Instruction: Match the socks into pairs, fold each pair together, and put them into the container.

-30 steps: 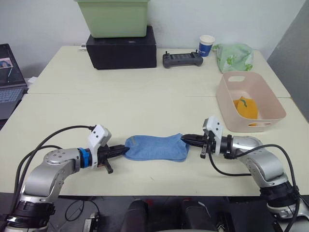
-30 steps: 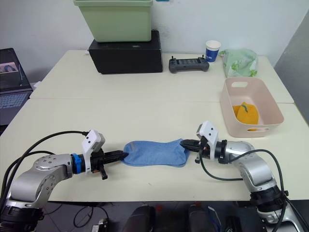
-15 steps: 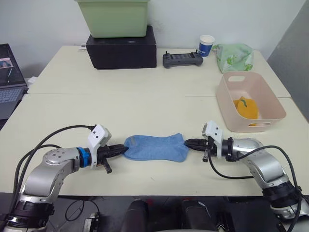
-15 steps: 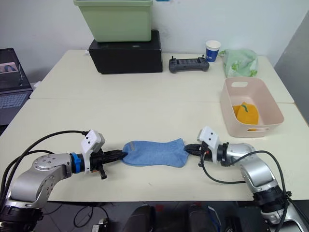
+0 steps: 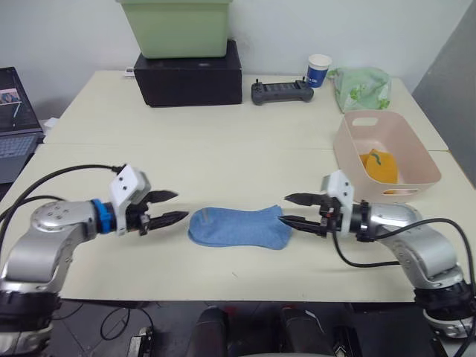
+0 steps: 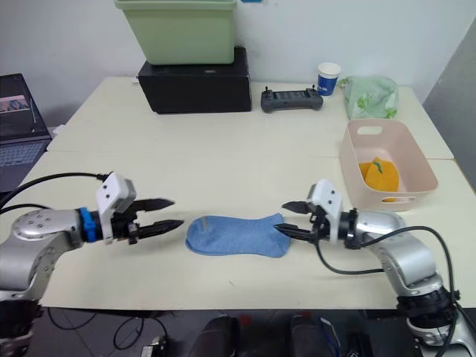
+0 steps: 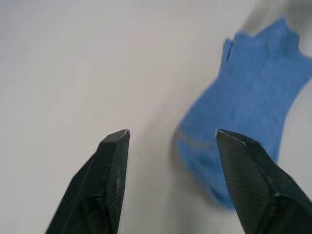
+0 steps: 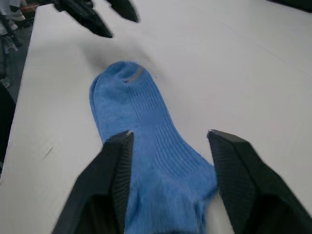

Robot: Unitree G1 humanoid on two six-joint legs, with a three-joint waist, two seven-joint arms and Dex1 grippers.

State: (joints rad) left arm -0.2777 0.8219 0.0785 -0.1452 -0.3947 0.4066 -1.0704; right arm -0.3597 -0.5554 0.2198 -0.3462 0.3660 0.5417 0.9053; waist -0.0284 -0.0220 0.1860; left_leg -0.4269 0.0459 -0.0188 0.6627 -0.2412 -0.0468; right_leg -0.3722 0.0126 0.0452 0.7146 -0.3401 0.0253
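Light blue socks (image 5: 238,227) lie flat near the table's front edge, stacked as one shape; I cannot tell how many layers. My left gripper (image 5: 172,207) is open, a short way off the toe end, holding nothing. At the cuff end my right gripper (image 5: 291,210) is open too, its fingertips right at the cuff. The wrist views show the blue sock (image 7: 246,107) (image 8: 146,146) lying free ahead of the fingers. The pale pink container (image 5: 416,175) stands at the right with a mustard-orange sock bundle (image 5: 378,165) inside.
At the back stand a black box (image 5: 187,74) with a light green tub (image 5: 175,26) on it, a black controller (image 5: 281,91), a paper cup (image 5: 318,69) and a green-white bag (image 5: 361,85). A laptop (image 5: 13,119) sits off the table's left side.
Both grippers let go of the blue socks and opened. The left one drew back to the left, the right one slightly to the right. The socks now lie loose on the table.
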